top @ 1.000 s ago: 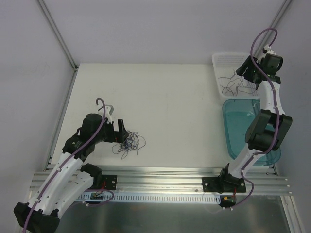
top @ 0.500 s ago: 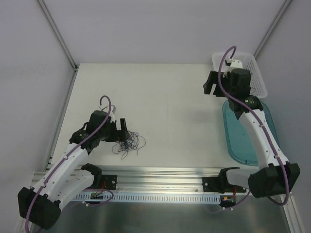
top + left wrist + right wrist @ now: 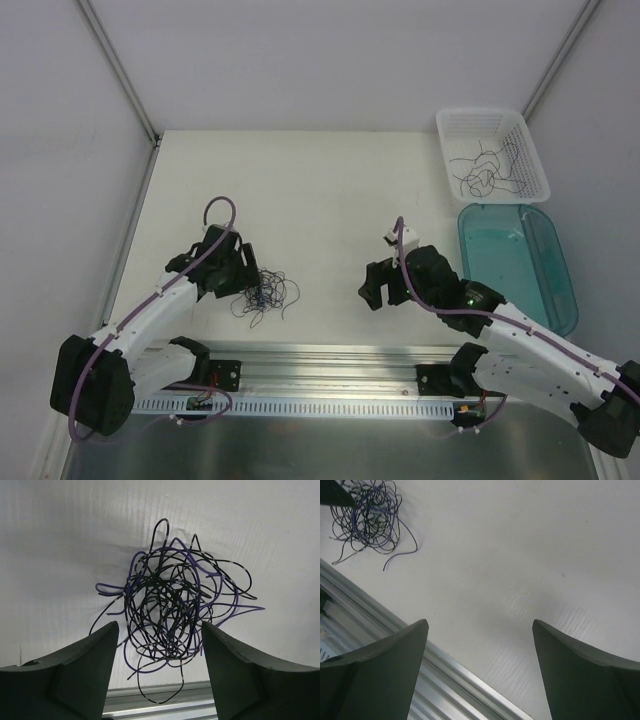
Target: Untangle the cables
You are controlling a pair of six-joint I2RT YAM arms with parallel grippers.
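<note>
Beyond left fingers [image 3: 75, 675], cables [image 3: 170, 615] in roundish wad, stray ends toward rail [image 3: 190, 707]

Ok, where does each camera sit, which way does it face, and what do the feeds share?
Top external: fixed above and behind the arms, looking down on the table; both arms show, left hand at the cable wad, right hand mid-table.
Left wrist: on the left arm, looking down between its open fingers at the wad.
Right wrist: on the right arm, looking down at bare table and rail, open fingers low in frame.
Shared: the wad appears in all three.
</note>
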